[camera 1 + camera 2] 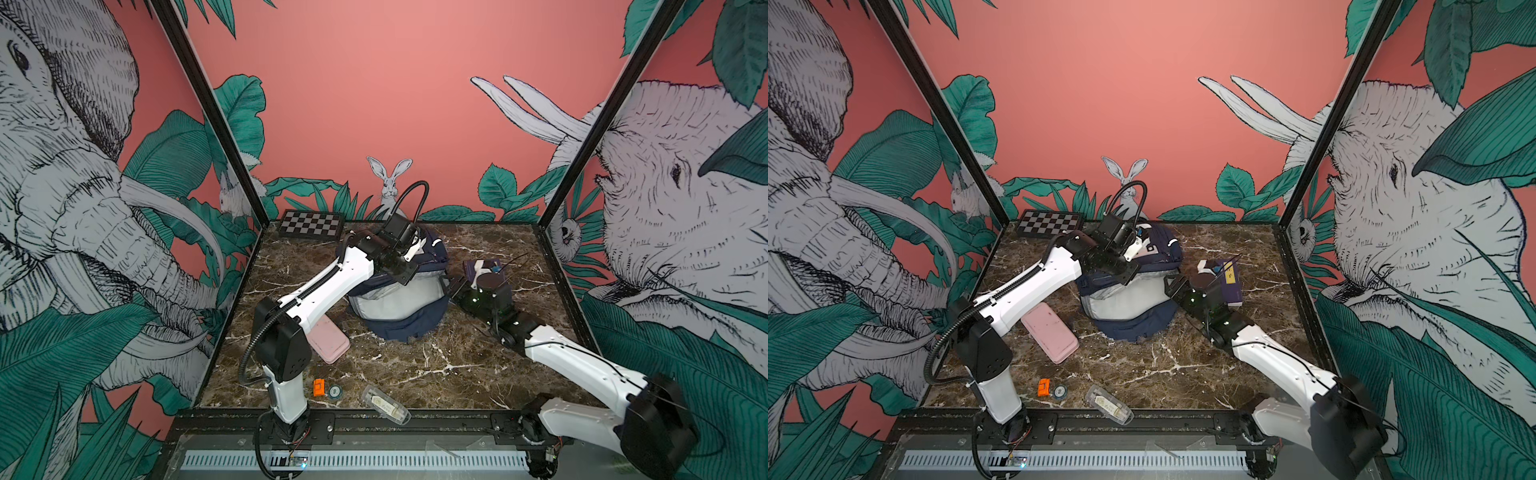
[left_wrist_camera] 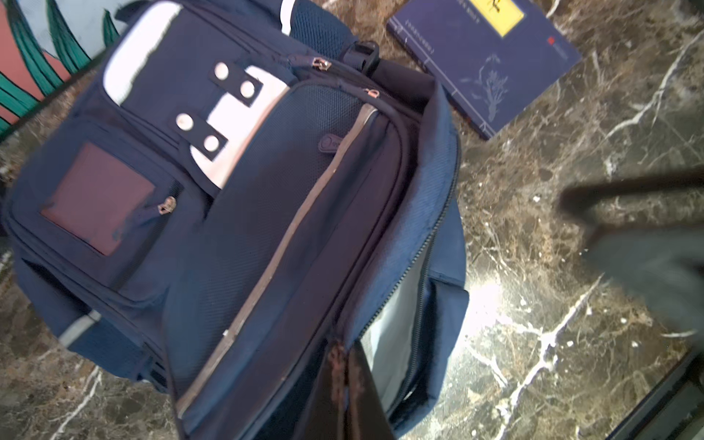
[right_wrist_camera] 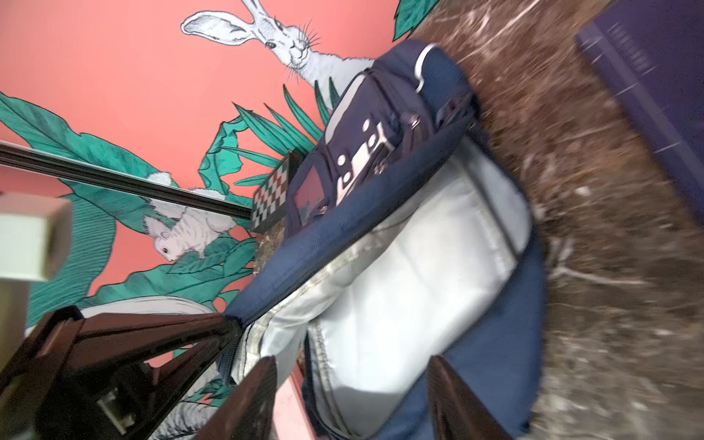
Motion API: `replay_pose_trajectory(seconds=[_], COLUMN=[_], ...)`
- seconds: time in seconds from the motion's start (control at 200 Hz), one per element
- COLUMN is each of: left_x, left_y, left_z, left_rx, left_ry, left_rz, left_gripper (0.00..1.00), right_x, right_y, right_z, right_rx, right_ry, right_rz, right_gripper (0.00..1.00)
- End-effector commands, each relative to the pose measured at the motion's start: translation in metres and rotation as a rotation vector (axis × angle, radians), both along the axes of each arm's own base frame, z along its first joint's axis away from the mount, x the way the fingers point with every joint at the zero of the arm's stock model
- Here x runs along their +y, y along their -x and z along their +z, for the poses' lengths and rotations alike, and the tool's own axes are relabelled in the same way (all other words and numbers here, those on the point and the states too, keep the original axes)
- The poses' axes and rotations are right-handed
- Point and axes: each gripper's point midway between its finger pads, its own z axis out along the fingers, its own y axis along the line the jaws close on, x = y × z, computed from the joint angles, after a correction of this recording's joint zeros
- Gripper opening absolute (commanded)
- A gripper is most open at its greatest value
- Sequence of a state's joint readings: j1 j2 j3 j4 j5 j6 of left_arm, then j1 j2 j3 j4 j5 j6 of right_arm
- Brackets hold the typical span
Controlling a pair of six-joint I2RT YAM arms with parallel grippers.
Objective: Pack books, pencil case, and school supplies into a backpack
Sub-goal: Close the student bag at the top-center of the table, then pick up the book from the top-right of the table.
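Left tool [image 2: 344, 354], pinched shut on the slack rim of the soft navy fabric backpack [image 2: 247, 228], could slip; right tool [image 3: 350, 365] gapes empty.

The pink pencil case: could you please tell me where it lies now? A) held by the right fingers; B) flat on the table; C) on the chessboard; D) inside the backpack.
B: the pink pencil case lies flat on the marble table, outside the backpack.
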State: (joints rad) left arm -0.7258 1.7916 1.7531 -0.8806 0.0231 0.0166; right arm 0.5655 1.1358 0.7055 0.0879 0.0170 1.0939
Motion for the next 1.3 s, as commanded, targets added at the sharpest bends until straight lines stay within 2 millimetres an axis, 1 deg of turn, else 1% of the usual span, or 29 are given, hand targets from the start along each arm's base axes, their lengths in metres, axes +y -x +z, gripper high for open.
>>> replay_pose_trajectory(seconds=[0.0,0.12,0.175,0.225,0.265,0.295,0.34,0.37,0.405,0.46,0.53,0.58,0.665,0.74,0.76,0.825,0.945,0.995,1.07,1.1,1.11,1.125,1.23,1.265,1.295], left_x=[0.002,-0.014,-0.021,-0.026,-0.028,-0.029,-0.031,-0.033,-0.036,-0.043,-0.061,-0.079,-0.112,-0.140,-0.146,-0.162,-0.175,-0.183,-0.194,-0.197,-0.197,-0.198,-0.210,-0.214,-0.216], left_y=[0.014,0.029,0.034,0.036,0.036,0.035,0.034,0.033,0.032,0.029,0.025,0.021,0.010,-0.001,-0.004,-0.016,-0.040,-0.048,-0.057,-0.060,-0.062,-0.064,-0.073,-0.074,-0.076], left_z=[0.010,-0.007,-0.011,-0.014,-0.013,-0.011,-0.008,-0.006,-0.001,0.008,0.020,0.028,0.031,0.019,0.017,0.000,-0.034,-0.042,-0.053,-0.058,-0.060,-0.063,-0.083,-0.087,-0.094], left_rx=[0.015,0.079,0.099,0.111,0.112,0.113,0.109,0.111,0.108,0.105,0.106,0.121,0.166,0.222,0.232,0.262,0.302,0.311,0.333,0.342,0.344,0.347,0.383,0.395,0.403], left_ry=[0.038,0.038,0.038,0.034,0.038,0.042,0.052,0.059,0.072,0.103,0.180,0.249,0.360,0.435,0.450,0.477,0.484,0.500,0.532,0.540,0.539,0.541,0.563,0.576,0.574], left_rz=[-0.028,-0.077,-0.095,-0.099,-0.099,-0.096,-0.087,-0.084,-0.083,-0.082,-0.086,-0.090,-0.071,-0.038,-0.026,0.017,0.149,0.174,0.211,0.230,0.240,0.252,0.295,0.301,0.312], left_gripper=[0.00,0.00,0.06,0.10,0.16,0.22,0.36,0.43,0.48,0.53,0.54,0.54,0.54,0.56,0.56,0.58,0.63,0.64,0.67,0.67,0.67,0.67,0.67,0.67,0.66], right_x=[-0.057,-0.102,-0.114,-0.127,-0.134,-0.137,-0.146,-0.151,-0.156,-0.165,-0.173,-0.180,-0.186,-0.188,-0.188,-0.189,-0.190,-0.190,-0.195,-0.198,-0.198,-0.200,-0.208,-0.209,-0.209], right_y=[0.009,-0.001,-0.006,-0.007,-0.009,-0.012,-0.012,-0.014,-0.015,-0.018,-0.022,-0.025,-0.034,-0.043,-0.046,-0.053,-0.068,-0.075,-0.083,-0.087,-0.087,-0.089,-0.097,-0.101,-0.104], right_z=[-0.049,-0.074,-0.081,-0.087,-0.088,-0.088,-0.089,-0.090,-0.091,-0.093,-0.095,-0.097,-0.098,-0.097,-0.098,-0.098,-0.099,-0.102,-0.105,-0.103,-0.110,-0.113,-0.123,-0.127,-0.130], right_rx=[0.136,0.239,0.247,0.277,0.274,0.267,0.285,0.287,0.286,0.298,0.303,0.312,0.310,0.315,0.318,0.322,0.323,0.334,0.345,0.340,0.358,0.366,0.395,0.401,0.403], right_ry=[0.291,0.325,0.330,0.346,0.338,0.333,0.336,0.330,0.323,0.313,0.306,0.303,0.295,0.300,0.304,0.312,0.307,0.300,0.305,0.312,0.314,0.318,0.338,0.336,0.331], right_rz=[0.005,-0.006,-0.009,-0.025,-0.034,-0.038,-0.055,-0.065,-0.074,-0.092,-0.104,-0.123,-0.129,-0.116,-0.112,-0.103,-0.089,-0.083,-0.096,-0.104,-0.103,-0.106,-0.120,-0.120,-0.115], right_gripper=[0.65,0.66,0.66,0.66,0.66,0.66,0.66,0.66,0.66,0.66,0.67,0.67,0.66,0.66,0.65,0.64,0.64,0.64,0.64,0.64,0.64,0.64,0.64,0.64,0.64])
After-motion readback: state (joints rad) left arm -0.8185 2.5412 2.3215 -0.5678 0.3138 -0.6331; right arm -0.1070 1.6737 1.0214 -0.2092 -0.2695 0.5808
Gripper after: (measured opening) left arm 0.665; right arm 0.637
